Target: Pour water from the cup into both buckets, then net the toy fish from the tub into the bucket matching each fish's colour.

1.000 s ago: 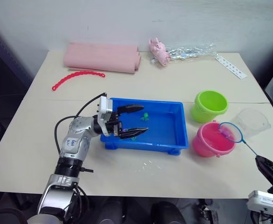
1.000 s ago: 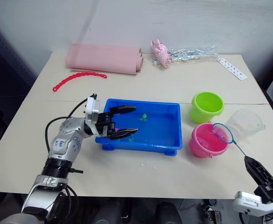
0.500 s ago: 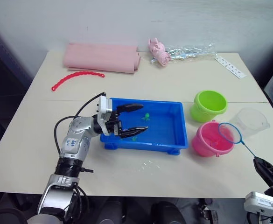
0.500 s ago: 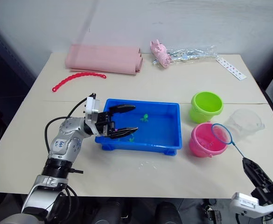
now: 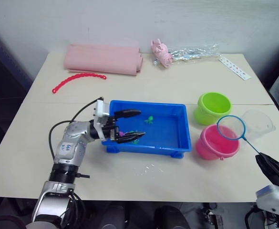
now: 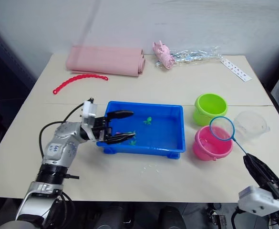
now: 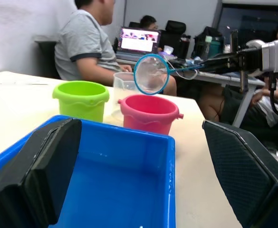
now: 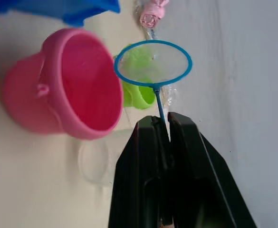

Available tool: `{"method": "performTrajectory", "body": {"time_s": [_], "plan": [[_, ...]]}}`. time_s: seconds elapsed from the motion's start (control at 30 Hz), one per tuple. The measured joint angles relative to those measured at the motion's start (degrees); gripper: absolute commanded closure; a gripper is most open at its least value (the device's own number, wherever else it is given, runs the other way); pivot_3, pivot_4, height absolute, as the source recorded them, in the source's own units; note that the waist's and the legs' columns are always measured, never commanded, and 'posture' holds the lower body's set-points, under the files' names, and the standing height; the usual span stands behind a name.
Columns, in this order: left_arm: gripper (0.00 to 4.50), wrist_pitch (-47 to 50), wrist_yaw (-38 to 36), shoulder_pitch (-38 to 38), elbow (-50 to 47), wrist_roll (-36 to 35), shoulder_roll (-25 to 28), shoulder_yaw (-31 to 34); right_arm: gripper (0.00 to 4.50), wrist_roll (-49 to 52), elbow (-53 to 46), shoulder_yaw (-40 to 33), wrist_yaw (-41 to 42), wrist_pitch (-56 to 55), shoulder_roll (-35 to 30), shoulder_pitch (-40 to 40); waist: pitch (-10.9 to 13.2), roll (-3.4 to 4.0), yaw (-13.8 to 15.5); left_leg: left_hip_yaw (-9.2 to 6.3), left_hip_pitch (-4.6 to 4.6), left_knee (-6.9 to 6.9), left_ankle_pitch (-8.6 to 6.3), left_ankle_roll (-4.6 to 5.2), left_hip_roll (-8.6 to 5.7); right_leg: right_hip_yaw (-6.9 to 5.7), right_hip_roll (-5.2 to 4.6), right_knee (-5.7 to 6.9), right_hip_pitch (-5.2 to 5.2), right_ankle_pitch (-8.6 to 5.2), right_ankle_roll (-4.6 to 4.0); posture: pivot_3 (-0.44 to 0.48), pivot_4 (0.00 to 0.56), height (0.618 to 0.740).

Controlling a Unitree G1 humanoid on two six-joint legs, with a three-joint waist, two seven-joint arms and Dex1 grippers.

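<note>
The cup (image 5: 258,124) is set down on the counter (image 5: 177,86) by the buckets, so the pouring looks done. The net (image 5: 231,128) is held by its thin handle in the tightly closed right gripper (image 8: 160,137), up over the pink bucket (image 5: 216,142) and beside the green bucket (image 5: 212,108). The left gripper (image 5: 129,125) is held wide open over the blue tub (image 5: 182,128), with nothing in it. A few toy fish (image 5: 149,119) are left in the tub, so more netting is needed.
</note>
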Motion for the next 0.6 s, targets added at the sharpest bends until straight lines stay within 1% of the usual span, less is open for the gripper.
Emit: {"method": "performTrajectory", "body": {"time_s": [0.03, 0.07, 0.13, 0.17, 0.23, 0.33, 0.4, 0.47, 0.53, 0.57, 0.6], "plan": [[0.03, 0.5, -0.26, 0.1, -0.05, -0.5, 1.2, 0.69, 4.5, 6.15, -1.28, 0.62, 1.64, 2.61, -0.17, -0.09, 0.0, 0.0, 0.0, -0.03, 0.01, 0.0, 0.0, 0.0, 0.01, -0.02, 0.0, -0.01, 0.03, 0.0, 0.0, 0.0, 0.15, 0.74], [0.03, 1.48, -0.95, 0.8, -0.22, -0.99, 3.29, 1.6, 4.5, 17.45, -3.91, 1.64, 4.77, 7.83, -1.3, -0.66, 0.0, 0.01, -0.14, -0.04, 0.03, 0.01, -0.01, 0.01, 0.03, -0.02, 0.0, -0.01, 0.05, 0.0, 0.0, 0.0, 0.15, 0.74], [0.03, 2.43, -1.41, 1.67, -0.21, -1.24, 5.24, 2.96, 4.5, 27.98, -6.71, 1.99, 8.24, 12.88, -3.55, -1.56, -0.01, 0.02, -0.15, -0.08, 0.03, 0.02, -0.01, 0.02, 0.03, -0.08, 0.0, -0.03, 0.08, 0.0, -0.01, 0.0, 0.15, 0.74], [0.03, 2.68, -1.66, 2.28, -0.2, -1.41, 6.47, 3.74, 4.5, 33.56, -8.19, 2.24, 10.45, 16.37, -5.64, -3.01, 0.0, 0.01, -0.11, -0.12, 0.02, 0.04, -0.01, 0.02, 0.03, -0.11, 0.0, -0.06, 0.1, 0.0, -0.01, 0.0, 0.15, 0.74], [0.03, 3.5, -1.77, 3.57, -0.24, -1.93, 8.86, 6.07, 4.5, 41.58, -10.19, 2.86, 13.85, 22.86, -9.95, -6.97, 0.0, 0.01, -0.16, -0.13, 0.02, 0.06, -0.02, 0.04, 0.02, -0.12, -0.01, -0.07, 0.11, 0.01, -0.01, 0.0, 0.15, 0.74], [0.03, 4.02, -2.2, 5.82, -0.77, -2.6, 12.54, 9.14, 4.5, 48.03, -10.76, 5.14, 16.91, 30.68, -15.14, -14.45, 0.01, 0.0, 0.09, -0.19, 0.0, 0.08, -0.05, 0.08, 0.01, -0.2, -0.03, -0.13, 0.16, 0.01, -0.01, 0.0, 0.15, 0.74], [0.03, 3.97, -2.12, 6.89, -0.8, -2.61, 14.45, 10.92, 4.5, 49.8, -10.77, 8.15, 18.12, 35.01, -17.74, -19.4, 0.01, -0.01, 0.17, -0.2, -0.03, 0.09, -0.07, 0.11, 0.0, -0.24, -0.06, -0.17, 0.18, 0.01, -0.01, 0.0, 0.15, 0.74], [0.03, 3.1, -1.44, 9.01, -0.03, -2.59, 16.56, 14.06, 4.5, 49.8, -10.45, 13.84, 18.74, 40.07, -20.25, -27.36, 0.02, -0.02, 0.03, -0.21, -0.02, 0.1, -0.08, 0.13, 0.0, -0.27, -0.09, -0.2, 0.19, 0.01, -0.01, 0.0, 0.15, 0.74], [0.03, 2.09, -1.03, 10.88, 1.07, -2.41, 18.08, 16.21, 4.5, 48.94, -9.93, 18.46, 18.84, 43.67, -21.21, -33.17, 0.02, -0.03, -0.01, -0.21, -0.02, 0.09, -0.1, 0.14, 0.0, -0.28, -0.1, -0.22, 0.18, 0.01, -0.01, 0.0, 0.15, 0.74], [0.03, 1.14, -1.04, 12.05, 2.31, -2.09, 18.83, 17.25, 4.5, 47.81, -9.35, 21.72, 19.02, 45.5, -21.33, -36.73, 0.02, -0.03, -0.12, -0.2, -0.01, 0.08, -0.1, 0.14, 0.0, -0.28, -0.11, -0.23, 0.18, 0.01, -0.01, 0.0, 0.15, 0.74], [0.03, 0.0, -0.94, 14.42, 3.74, -1.43, 19.66, 18.74, 4.5, 45.94, -7.8, 26.82, 19.5, 48.02, -21.24, -42.87, 0.03, -0.01, -0.55, -0.16, -0.02, 0.07, -0.11, 0.13, 0.0, -0.26, -0.11, -0.22, 0.14, 0.01, -0.01, 0.0, 0.15, 0.74]]}}
